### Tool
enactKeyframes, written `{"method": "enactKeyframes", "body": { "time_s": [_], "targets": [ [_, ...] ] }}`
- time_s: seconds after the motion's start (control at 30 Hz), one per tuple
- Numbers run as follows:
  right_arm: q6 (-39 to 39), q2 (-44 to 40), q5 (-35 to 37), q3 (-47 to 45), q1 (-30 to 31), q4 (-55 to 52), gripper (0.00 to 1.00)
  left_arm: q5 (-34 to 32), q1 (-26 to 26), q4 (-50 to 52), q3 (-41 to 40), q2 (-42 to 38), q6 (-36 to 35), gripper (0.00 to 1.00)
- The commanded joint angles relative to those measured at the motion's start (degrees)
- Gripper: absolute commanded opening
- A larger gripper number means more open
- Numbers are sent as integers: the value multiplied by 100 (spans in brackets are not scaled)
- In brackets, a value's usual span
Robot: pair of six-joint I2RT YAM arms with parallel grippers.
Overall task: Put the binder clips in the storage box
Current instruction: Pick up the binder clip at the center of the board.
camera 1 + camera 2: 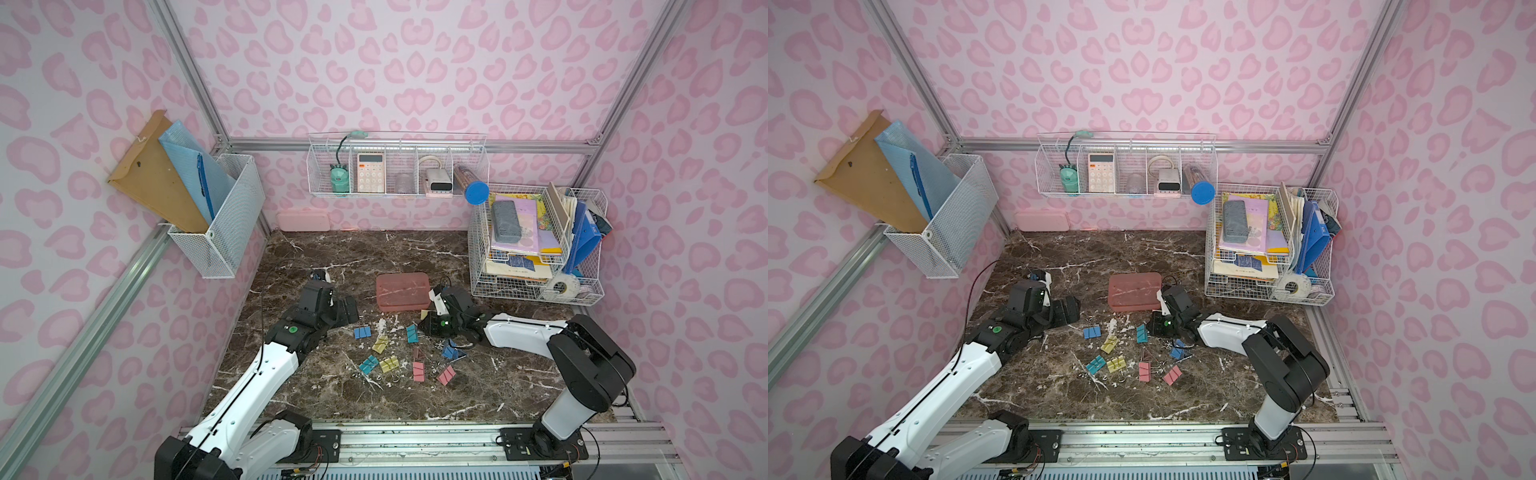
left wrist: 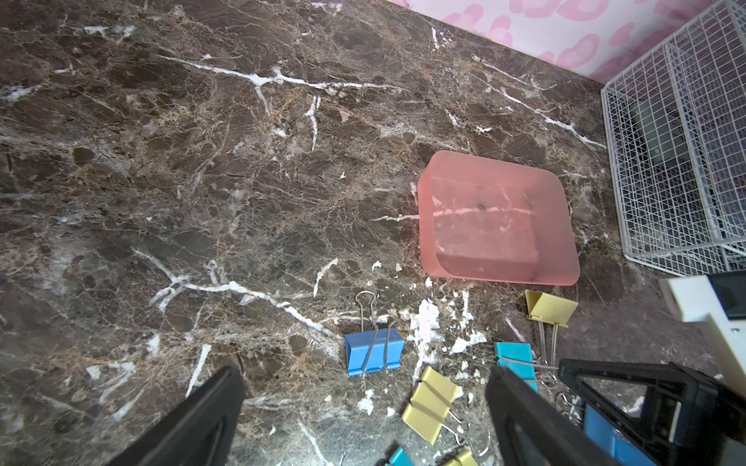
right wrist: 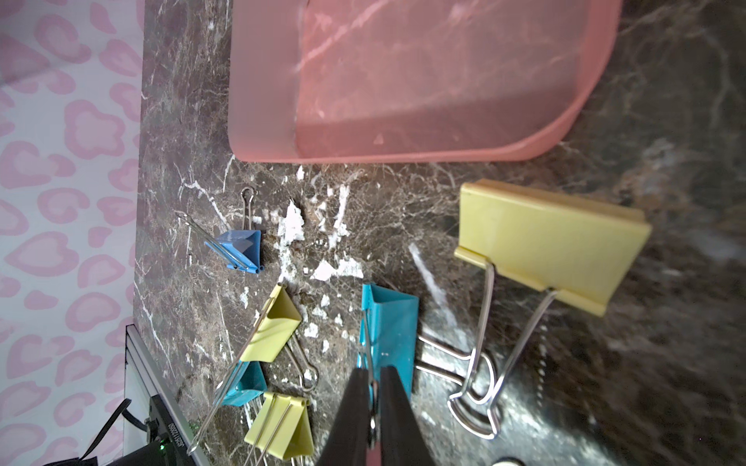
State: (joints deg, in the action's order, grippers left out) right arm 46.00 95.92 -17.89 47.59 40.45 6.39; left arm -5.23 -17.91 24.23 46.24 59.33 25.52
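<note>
Brown marble makes up the surface (image 1: pixel 357 257), closed in on three sides by pink-patterned walls (image 1: pixel 415 83), with a metal rail (image 1: pixel 415 436) along the near edge. In both top views the back half lies open, and so does the band just before the rail. In a top view the storage box (image 1: pixel 402 291) sits mid-surface, well apart from the back wall, with the binder clips (image 1: pixel 389 364) scattered on its near side, all on the marble. A wire rack (image 1: pixel 536 266) fills the right rear corner, stacked with papers (image 1: pixel 523 237) and a tape roll (image 1: pixel 562 286). A wall basket (image 1: pixel 397 191) holds a calculator (image 1: pixel 370 172) among other small items, a side basket (image 1: pixel 224 224) holds an envelope (image 1: pixel 153 174) and a blue folder (image 1: pixel 187 166), and a pale pink case (image 1: pixel 303 220) lies against the back wall. The left pincer (image 1: pixel 348 311) hangs left of the box. From the left wrist, its jaws stand wide, a blue clip (image 2: pixel 373 351) showing between them on the marble, and the box shows only marble veins through its floor. From the right wrist, the right pincer (image 3: pixel 374 375) is pinched narrow on the wire handle of a teal clip (image 3: pixel 393 322), beside a yellow clip (image 3: pixel 553 242) lying just short of the box's near wall.
</note>
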Motion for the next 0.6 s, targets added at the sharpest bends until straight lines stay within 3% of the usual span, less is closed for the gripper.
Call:
{"method": "enactKeyframes", "body": {
  "time_s": [0.0, 0.1, 0.3, 0.57],
  "targets": [
    [-59, -26, 138, 57, 52, -64, 6, -25, 5, -15, 4, -41, -19, 99],
    [-183, -27, 276, 214, 159, -239, 0, -56, 3, -18, -1, -69, -20, 99],
    [-335, -122, 628, 635, 502, -663, 0, -61, 7, -12, 20, -36, -29, 99],
    [-258, -531, 578, 615, 766, -297, 0, -57, 3, 28, -27, -82, -5, 99]
  ]
}}
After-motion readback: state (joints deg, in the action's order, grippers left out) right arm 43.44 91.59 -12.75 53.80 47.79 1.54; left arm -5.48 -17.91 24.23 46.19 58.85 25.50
